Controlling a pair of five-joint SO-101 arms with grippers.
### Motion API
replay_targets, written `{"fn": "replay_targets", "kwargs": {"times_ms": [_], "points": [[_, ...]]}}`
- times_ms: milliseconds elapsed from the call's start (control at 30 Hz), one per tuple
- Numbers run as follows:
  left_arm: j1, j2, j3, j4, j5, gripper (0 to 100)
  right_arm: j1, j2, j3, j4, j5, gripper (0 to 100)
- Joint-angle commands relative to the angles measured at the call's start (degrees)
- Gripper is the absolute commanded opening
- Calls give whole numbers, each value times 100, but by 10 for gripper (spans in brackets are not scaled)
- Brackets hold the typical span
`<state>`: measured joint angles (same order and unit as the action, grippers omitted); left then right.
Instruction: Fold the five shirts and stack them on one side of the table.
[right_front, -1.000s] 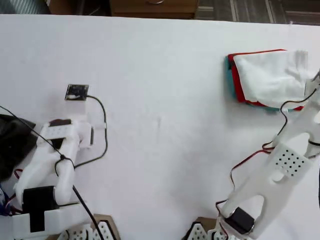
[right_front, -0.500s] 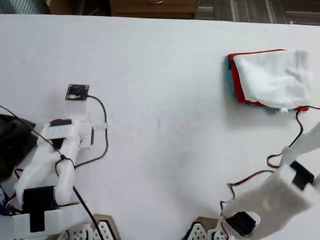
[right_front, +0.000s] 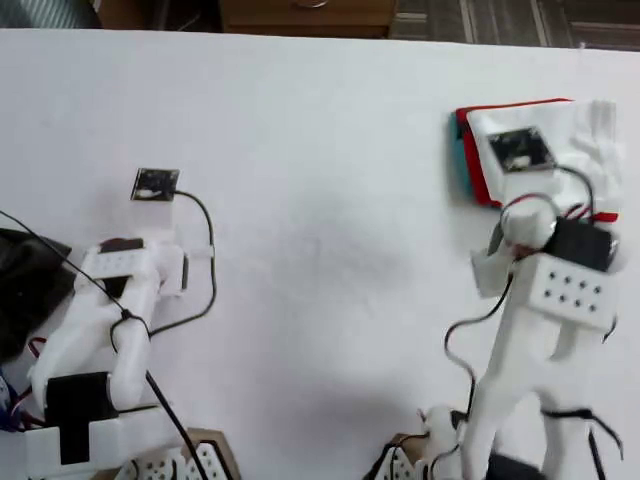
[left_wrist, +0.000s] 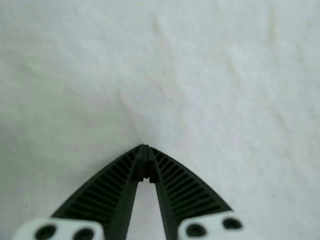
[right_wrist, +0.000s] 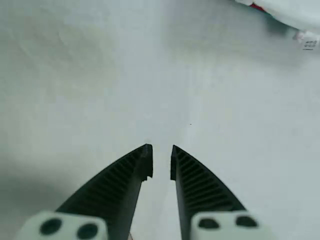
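High view: stack (right_front: 578, 122) sits by the right edge of the surface (right_front: 320, 120). Left hand (left_wrist: 144, 152) pinched closed, right hand (right_wrist: 161, 161) barely open, both empty.

The white table (right_front: 320, 120) holds 1 stack of folded shirts (right_front: 585, 135) at far right.

White tabletop (right_front: 320, 120), cover faintly creased, evenly lit with soft shadows. Beyond its far edge: brown wooden cabinet (right_front: 305, 14) near centre, dark grey floor (right_front: 500, 20) with pale lines beside it, ribbed blue-grey panel (right_front: 40, 12) at corner.
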<state>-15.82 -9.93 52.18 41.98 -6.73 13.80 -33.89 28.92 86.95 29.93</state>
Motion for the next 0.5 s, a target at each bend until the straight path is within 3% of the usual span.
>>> {"fn": "replay_targets", "kwargs": {"times_ms": [0,167,467], "points": [[62,-193,-4,-44,-62,27,-127,-971,2154,-1534,53,70],[62,-193,4,-44,-62,27,-127,-1789,4378,-3424,53,70],[53,-229,-4,-9,-70,27,-136,-1982,5363,-4664,0,67]]}}
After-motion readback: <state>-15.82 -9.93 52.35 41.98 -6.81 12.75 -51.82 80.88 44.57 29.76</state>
